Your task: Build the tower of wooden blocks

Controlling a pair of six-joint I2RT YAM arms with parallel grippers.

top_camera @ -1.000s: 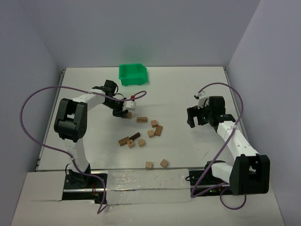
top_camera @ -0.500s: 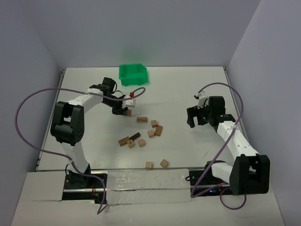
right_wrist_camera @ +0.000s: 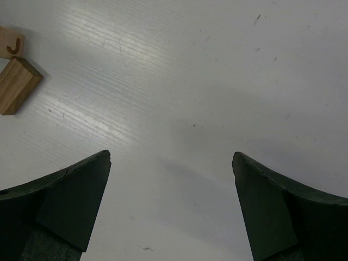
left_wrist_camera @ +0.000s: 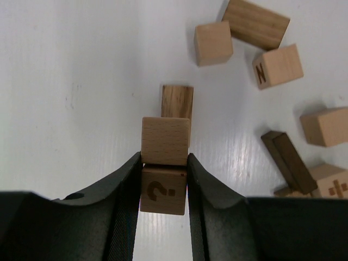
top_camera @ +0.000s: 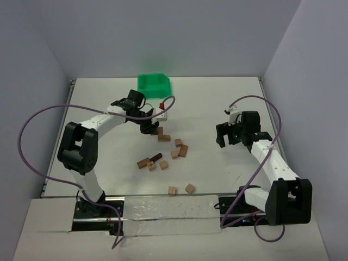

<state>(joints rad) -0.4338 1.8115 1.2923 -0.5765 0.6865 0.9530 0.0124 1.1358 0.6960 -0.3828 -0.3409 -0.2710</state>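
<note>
The left arm [top_camera: 103, 117] stretches toward one o'clock, the left gripper [left_wrist_camera: 165, 162] clamped on a cube [left_wrist_camera: 163, 191] — the right arm [top_camera: 269, 157] bends toward eleven o'clock, the right gripper [right_wrist_camera: 171, 163] spread wide.

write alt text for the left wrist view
The left gripper clamps a light cube marked with a question mark, with a plain cube touching its far side. Beyond lies a tan bar on the white table, and more blocks are scattered to the right.
</note>
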